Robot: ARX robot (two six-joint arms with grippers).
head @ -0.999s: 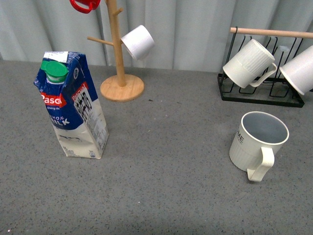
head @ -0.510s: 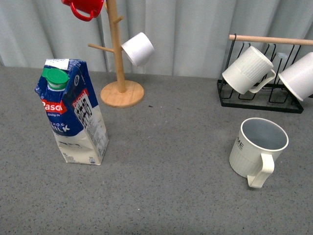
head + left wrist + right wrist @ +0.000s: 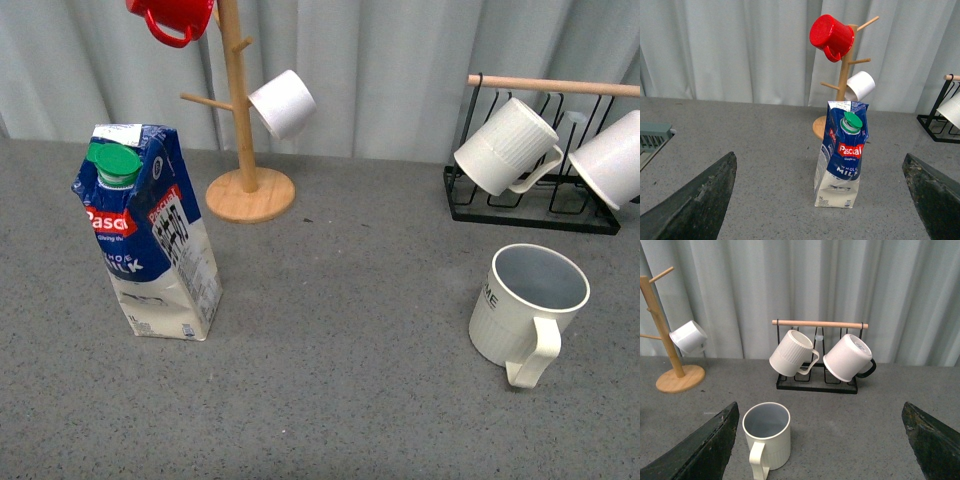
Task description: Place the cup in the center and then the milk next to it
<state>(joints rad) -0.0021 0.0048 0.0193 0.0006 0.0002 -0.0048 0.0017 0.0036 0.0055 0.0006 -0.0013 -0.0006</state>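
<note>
The cup (image 3: pixel 528 305) stands upright at the right of the gray table (image 3: pixel 340 390), well apart from the milk (image 3: pixel 150 235), which stands upright at the left. The left gripper (image 3: pixel 819 160) faces the milk, its 2 fingers spread wide and holding nothing. The right gripper (image 3: pixel 820 407) faces the cup, equally wide and empty.

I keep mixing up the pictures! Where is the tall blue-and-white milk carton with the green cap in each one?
Front view: the tall blue-and-white milk carton with the green cap stands at the left.
Left wrist view: it stands near the middle, just in front of the wooden mug tree.
Right wrist view: not in it.
Shared landmark: the wooden mug tree, behind the carton in the front view and at the edge of the right wrist view.
</note>
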